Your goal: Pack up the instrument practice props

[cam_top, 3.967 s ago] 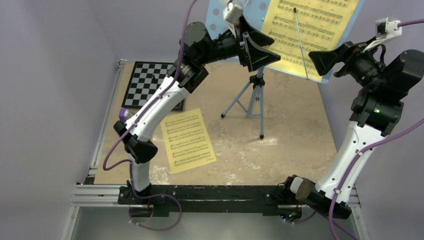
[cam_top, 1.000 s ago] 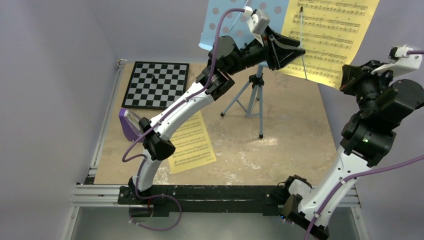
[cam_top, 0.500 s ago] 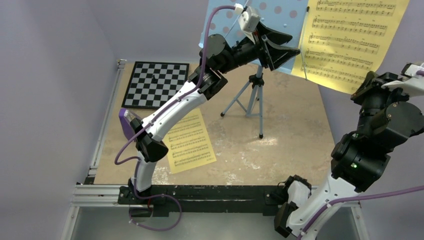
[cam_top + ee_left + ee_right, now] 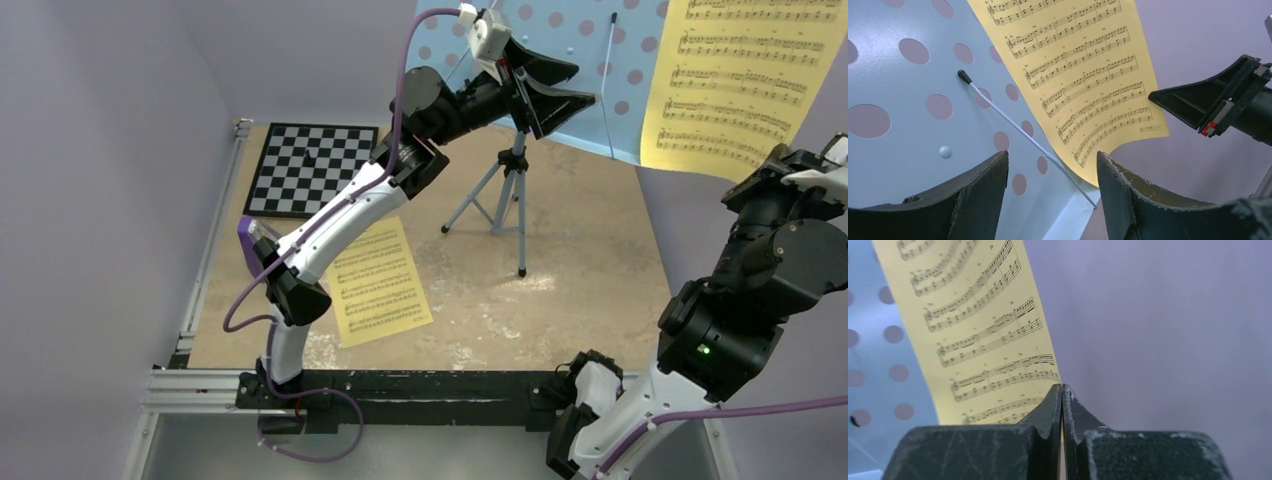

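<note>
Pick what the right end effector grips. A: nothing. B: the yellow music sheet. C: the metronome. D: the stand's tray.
B: in the right wrist view the right end effector is pinched shut on the bottom corner of the yellow music sheet.

Top external sits high behind left gripper (image 4: 1052, 157) and right gripper (image 4: 1062, 387), looking down over the whole table (image 4: 590, 250); each wrist view sights forward past its own fingertips, close on the yellow music sheet (image 4: 1073, 65) beside the dotted tray (image 4: 893, 85), both shared by all three.
</note>
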Motion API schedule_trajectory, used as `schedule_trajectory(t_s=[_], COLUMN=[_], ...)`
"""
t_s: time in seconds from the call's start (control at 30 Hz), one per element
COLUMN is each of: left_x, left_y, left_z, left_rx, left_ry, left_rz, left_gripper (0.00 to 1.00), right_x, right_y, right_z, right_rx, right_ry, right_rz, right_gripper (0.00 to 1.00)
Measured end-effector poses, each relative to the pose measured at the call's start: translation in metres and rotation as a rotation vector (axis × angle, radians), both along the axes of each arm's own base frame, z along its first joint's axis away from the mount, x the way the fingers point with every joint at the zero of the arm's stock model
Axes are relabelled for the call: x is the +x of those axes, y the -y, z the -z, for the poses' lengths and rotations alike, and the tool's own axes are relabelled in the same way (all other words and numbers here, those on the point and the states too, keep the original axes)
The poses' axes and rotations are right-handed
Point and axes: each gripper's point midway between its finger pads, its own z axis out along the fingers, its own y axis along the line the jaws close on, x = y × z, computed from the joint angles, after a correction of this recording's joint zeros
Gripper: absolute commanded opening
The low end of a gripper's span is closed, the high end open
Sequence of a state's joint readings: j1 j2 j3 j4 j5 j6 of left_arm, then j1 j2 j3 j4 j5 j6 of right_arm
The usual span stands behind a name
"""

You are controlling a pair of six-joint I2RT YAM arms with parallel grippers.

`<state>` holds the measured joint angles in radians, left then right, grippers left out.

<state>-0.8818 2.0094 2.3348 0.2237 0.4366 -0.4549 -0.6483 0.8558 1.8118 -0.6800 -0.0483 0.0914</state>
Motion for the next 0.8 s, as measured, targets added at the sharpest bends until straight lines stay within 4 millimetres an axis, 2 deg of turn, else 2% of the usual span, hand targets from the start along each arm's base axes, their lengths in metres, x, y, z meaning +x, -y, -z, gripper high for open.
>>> schedule_trajectory(t_s=[0.07,0.17,0.33,0.53,0.63,0.67,0.8], left_x=[0.000,-0.001,-0.004,-0.003,0.006,0.010,0.021], left_y=[-0.005,-0.015,-0.030,-0.048,-0.075,-0.089,-0.166], left_z=[-0.004,-0.016,-0.033,-0.048,-0.055,-0.057,-0.057], left_rx=[-0.004,-0.025,-0.053,-0.052,-0.029,-0.012,0.083], left_ry=[0.006,0.016,0.048,0.145,0.197,0.215,0.258], left_rz=[-0.006,-0.026,-0.063,-0.132,-0.208,-0.248,-0.459], left_gripper=[0.70,0.70,0.70,0.70,0.70,0.69,0.70], right_x=[-0.005,-0.018,-0.047,-0.060,-0.061,-0.061,-0.053], right_y=[-0.009,-0.033,-0.087,-0.148,-0.177,-0.186,-0.204], right_z=[-0.012,-0.040,-0.088,-0.114,-0.129,-0.135,-0.150], right_rx=[-0.026,-0.096,-0.227,-0.349,-0.370,-0.373,-0.348], right_ry=[0.023,0.091,0.215,0.290,0.312,0.321,0.324], right_rz=[-0.026,-0.085,-0.227,-0.474,-0.637,-0.692,-0.898], right_gripper=[0.00,0.00,0.00,0.00,0.00,0.00,0.00])
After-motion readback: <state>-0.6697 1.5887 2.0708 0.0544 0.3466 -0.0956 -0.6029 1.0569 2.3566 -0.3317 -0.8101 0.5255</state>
